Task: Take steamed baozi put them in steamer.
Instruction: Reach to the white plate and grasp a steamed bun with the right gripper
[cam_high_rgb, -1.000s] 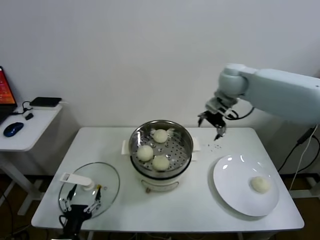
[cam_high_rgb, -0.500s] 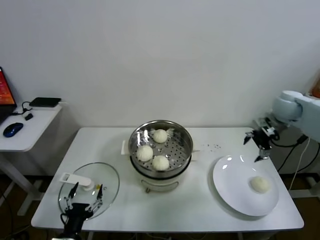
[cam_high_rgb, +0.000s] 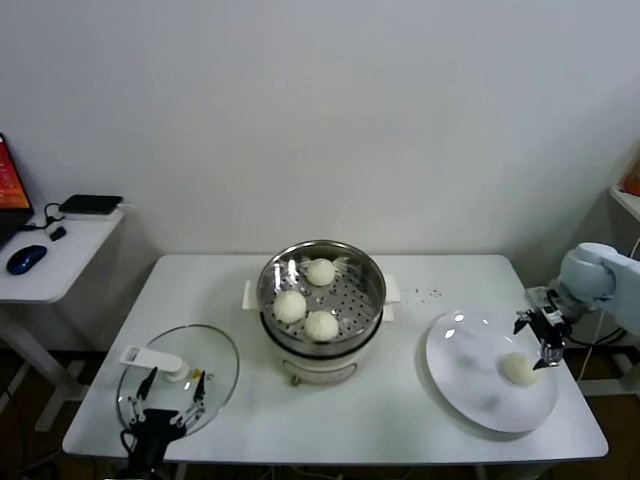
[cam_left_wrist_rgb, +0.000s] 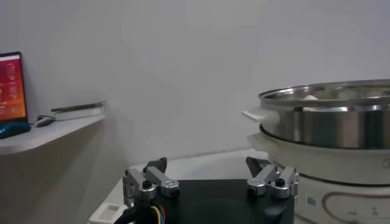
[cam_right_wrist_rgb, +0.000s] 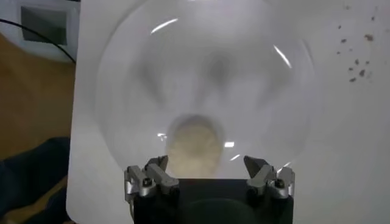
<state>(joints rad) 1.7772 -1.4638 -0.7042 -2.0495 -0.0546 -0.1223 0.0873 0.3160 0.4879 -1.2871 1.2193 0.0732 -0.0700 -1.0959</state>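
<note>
Three cream-white baozi (cam_high_rgb: 290, 305) lie on the perforated tray of the shiny steel steamer (cam_high_rgb: 372, 277) at the table's middle; the steamer also shows in the left wrist view (cam_left_wrist_rgb: 329, 115). One baozi (cam_high_rgb: 518, 369) lies on the white plate (cam_high_rgb: 470, 385) at the right. My right gripper (cam_high_rgb: 540, 335) is open and empty just above this baozi, over the plate's far right edge. In the right wrist view the baozi (cam_right_wrist_rgb: 194, 145) sits under the open gripper (cam_right_wrist_rgb: 208, 164). My left gripper (cam_high_rgb: 168, 392) is parked open at the front left.
A round glass lid (cam_high_rgb: 215, 360) with a white handle lies at the table's front left, under the left gripper. Dark crumbs (cam_high_rgb: 432, 293) dot the table right of the steamer. A side desk (cam_high_rgb: 60, 250) with a mouse stands at the left.
My right gripper has swung from beside the steamer's far right out to the right and down over the plate, ending just above the lone baozi. The left arm has not moved.
</note>
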